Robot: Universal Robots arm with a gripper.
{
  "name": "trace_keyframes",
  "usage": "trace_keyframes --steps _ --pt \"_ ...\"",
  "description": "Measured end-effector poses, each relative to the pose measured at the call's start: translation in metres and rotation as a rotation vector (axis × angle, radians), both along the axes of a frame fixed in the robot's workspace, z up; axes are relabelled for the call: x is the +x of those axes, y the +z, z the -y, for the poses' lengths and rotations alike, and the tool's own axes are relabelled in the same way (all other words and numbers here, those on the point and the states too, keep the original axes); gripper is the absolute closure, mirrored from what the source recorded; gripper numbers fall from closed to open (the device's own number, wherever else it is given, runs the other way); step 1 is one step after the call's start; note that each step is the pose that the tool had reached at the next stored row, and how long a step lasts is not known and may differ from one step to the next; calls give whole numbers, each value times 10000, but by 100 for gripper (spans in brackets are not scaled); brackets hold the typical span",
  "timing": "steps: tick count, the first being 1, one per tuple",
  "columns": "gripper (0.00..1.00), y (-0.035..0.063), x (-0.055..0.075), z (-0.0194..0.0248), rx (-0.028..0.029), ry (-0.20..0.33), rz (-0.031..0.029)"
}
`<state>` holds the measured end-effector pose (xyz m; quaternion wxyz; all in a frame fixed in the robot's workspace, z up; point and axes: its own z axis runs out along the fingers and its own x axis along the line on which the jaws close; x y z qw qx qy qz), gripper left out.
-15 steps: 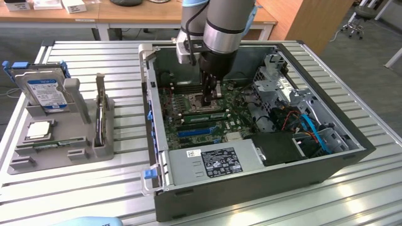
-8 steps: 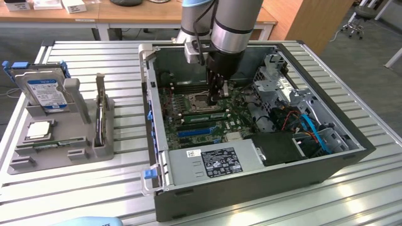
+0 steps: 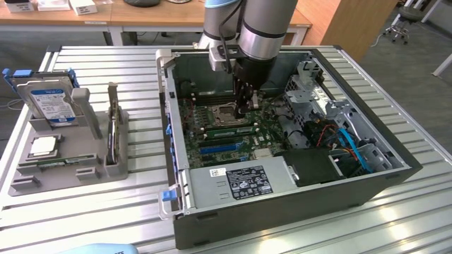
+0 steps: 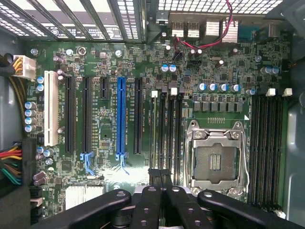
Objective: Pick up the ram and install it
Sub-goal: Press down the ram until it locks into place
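Nearest in the exterior view is the ribbed metal tabletop (image 3: 84, 211), carrying an open computer case (image 3: 395, 174) whose grey power supply (image 3: 240, 182) faces the camera. Just beyond, on the exterior view's left, a grey tray (image 3: 21, 180) holds the ram (image 3: 67, 160), a thin green stick lying on its long edge in a slot near the tray's front. It is well apart from the arm. A square silver processor chip (image 3: 44, 145) lies behind it, and a blue-labelled hard drive (image 3: 48, 103) stands further back. I judge the ram light and stiff but easily damaged. It is best pinched across its flat faces near the middle, clear of the contact edge, and should not be twisted. Deeper in, the pincer (image 3: 244, 112) is low inside the case over the motherboard (image 3: 233, 143). In the wrist view, the pincer (image 4: 160, 183) has its tips drawn together beside the empty processor socket (image 4: 217, 160), above the dark memory slots (image 4: 167, 129). I can make out no board between the tips. Wooden desks (image 3: 141, 21) lie furthest back.
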<state>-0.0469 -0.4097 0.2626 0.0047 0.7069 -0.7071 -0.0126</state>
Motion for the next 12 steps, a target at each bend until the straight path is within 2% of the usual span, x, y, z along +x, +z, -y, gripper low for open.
trace_keyframes --steps 8,12 --pt "90 0 0 0 -1 -6 -1" --pt "90 0 0 0 -2 -174 -1"
